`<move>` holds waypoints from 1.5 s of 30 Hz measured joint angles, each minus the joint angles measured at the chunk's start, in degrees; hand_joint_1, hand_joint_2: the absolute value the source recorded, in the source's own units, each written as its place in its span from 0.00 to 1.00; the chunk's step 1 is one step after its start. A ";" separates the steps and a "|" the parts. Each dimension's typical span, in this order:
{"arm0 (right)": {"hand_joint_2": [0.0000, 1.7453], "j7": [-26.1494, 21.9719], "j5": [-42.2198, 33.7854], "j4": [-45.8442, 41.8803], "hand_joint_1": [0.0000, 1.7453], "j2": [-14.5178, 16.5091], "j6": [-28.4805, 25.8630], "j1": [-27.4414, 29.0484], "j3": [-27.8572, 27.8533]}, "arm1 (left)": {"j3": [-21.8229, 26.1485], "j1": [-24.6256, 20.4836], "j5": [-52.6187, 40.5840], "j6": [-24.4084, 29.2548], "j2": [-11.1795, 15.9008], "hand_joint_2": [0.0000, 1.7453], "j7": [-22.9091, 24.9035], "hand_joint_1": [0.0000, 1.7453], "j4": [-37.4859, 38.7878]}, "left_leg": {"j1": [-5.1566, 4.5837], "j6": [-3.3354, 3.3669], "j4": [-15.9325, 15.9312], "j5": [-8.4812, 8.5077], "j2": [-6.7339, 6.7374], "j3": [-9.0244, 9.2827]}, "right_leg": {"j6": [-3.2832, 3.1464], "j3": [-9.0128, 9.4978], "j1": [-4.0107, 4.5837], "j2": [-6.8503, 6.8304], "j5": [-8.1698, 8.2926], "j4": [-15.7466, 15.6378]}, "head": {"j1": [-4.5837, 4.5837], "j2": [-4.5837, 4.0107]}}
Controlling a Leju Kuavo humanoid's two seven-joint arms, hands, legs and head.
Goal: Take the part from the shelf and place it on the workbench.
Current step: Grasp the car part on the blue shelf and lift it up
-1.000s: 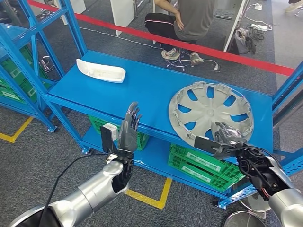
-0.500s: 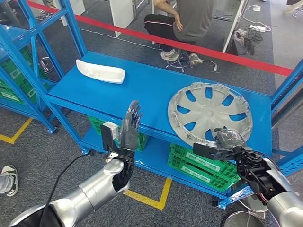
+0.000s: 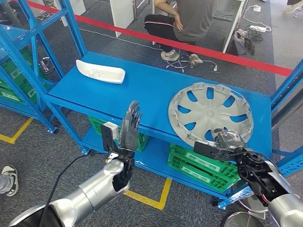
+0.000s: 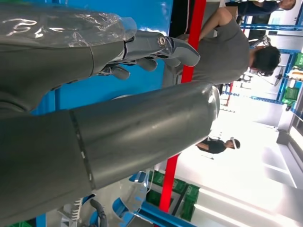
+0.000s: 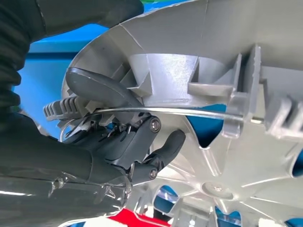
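A blue metal shelf (image 3: 150, 90) runs across the middle of the head view, its top board slanting from the upper left down to the right edge. Two things lie directly on that board. Toward the upper left rests a long white tray-like part (image 3: 101, 71), flat on the surface near the back edge. Toward the right lies a round silver hubcap (image 3: 210, 113) with blue showing through its openings; its near rim reaches the front edge of the board. The two are well apart. On the lower level, green crates (image 3: 200, 165) sit under the board. Grey carpeted floor (image 3: 42, 161) with yellow tape lines (image 3: 150, 198) carries the shelf's blue uprights.
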 joint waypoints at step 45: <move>1.00 -3.95 -18.22 -32.37 1.00 -4.08 -14.25 5.53 -14.72 | 0.00 2.77 -0.33 1.38 0.90 0.00 -0.63 0.00 -0.04 | 0.02 -0.18 -0.02 -0.13 -0.01 -0.88 | -0.01 -0.82 0.03 0.03 -0.02 0.07 | 0.00 0.00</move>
